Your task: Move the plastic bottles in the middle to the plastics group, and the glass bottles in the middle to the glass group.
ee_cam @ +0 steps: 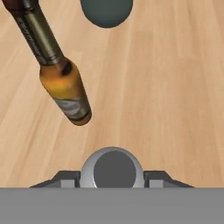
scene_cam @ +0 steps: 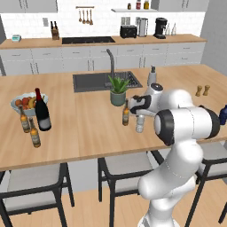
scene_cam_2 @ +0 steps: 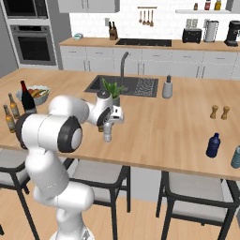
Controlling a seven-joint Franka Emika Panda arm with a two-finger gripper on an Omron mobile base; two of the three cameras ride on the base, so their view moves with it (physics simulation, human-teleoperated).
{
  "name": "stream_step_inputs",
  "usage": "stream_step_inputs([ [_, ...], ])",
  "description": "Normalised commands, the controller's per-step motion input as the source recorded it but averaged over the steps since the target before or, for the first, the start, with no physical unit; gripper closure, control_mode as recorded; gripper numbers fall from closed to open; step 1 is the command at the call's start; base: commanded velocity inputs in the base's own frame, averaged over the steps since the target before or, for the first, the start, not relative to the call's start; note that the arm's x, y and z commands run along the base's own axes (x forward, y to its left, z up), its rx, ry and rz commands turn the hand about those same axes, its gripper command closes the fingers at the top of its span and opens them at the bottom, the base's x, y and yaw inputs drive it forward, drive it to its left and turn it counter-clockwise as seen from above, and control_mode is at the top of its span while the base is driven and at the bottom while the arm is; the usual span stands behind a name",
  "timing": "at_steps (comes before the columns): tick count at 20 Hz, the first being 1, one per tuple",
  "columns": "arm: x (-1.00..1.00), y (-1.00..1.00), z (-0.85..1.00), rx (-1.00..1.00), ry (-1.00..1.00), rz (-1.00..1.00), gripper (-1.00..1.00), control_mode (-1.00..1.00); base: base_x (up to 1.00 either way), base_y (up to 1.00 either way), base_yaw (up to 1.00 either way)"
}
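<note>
From the left base view, the gripper (scene_cam: 140, 114) is hanging straight down over the wooden counter (scene_cam: 88, 128), right on top of the small clear water bottle (scene_cam: 140, 124), which is standing upright directly beneath it. Just beside the gripper, on its left in this picture, a brown beer bottle (scene_cam: 126, 113) is standing, and the potted plant (scene_cam: 118, 91) is sitting a little beyond that. Far off to the left of the gripper, the tall dark wine bottle (scene_cam: 42, 111) is standing in front of the fruit bowl (scene_cam: 27, 103), with two beer bottles (scene_cam: 29, 126) close by it. The salt and pepper shakers (scene_cam: 202, 90) are standing well away on the other side.

Switching to the right base view, the gripper (scene_cam_2: 108, 124) is sitting over the water bottle's (scene_cam_2: 108, 133) top; the fingers themselves are too small here to judge. Well to the gripper's right, near the counter's front edge, the dark blue bottle (scene_cam_2: 213, 145) is waiting, with the shakers (scene_cam_2: 219, 112) behind it.

Looking along the hand, the gripper (ee_cam: 112, 179) is showing its two dark fingertips (ee_cam: 65, 178) pressing against either side of the water bottle's (ee_cam: 113, 168) round grey top, so it is closing on that bottle. Up and left of it the beer bottle (ee_cam: 61, 83) is leaning across the picture, and the plant pot (ee_cam: 106, 11) is peeking in at the top.
</note>
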Motion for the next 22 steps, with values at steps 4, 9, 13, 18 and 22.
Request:
stream_step_inputs([
  [4,-0.45,-0.39,0.44,0.0,0.0,0.0,1.0,-1.0,0.0,0.0,0.0],
  [9,-0.5,-0.77,0.5,0.0,0.0,-0.02,1.0,-1.0,0.0,0.0,0.0],
  [13,-0.26,-0.97,0.38,-0.03,0.0,-0.05,1.0,-1.0,0.0,0.0,0.0],
  [18,-0.14,-1.0,0.18,-0.07,0.0,-0.05,1.0,-1.0,0.0,0.0,0.0],
  [22,-0.09,-1.0,0.13,-0.12,0.0,-0.05,1.0,-1.0,0.0,0.0,0.0],
])
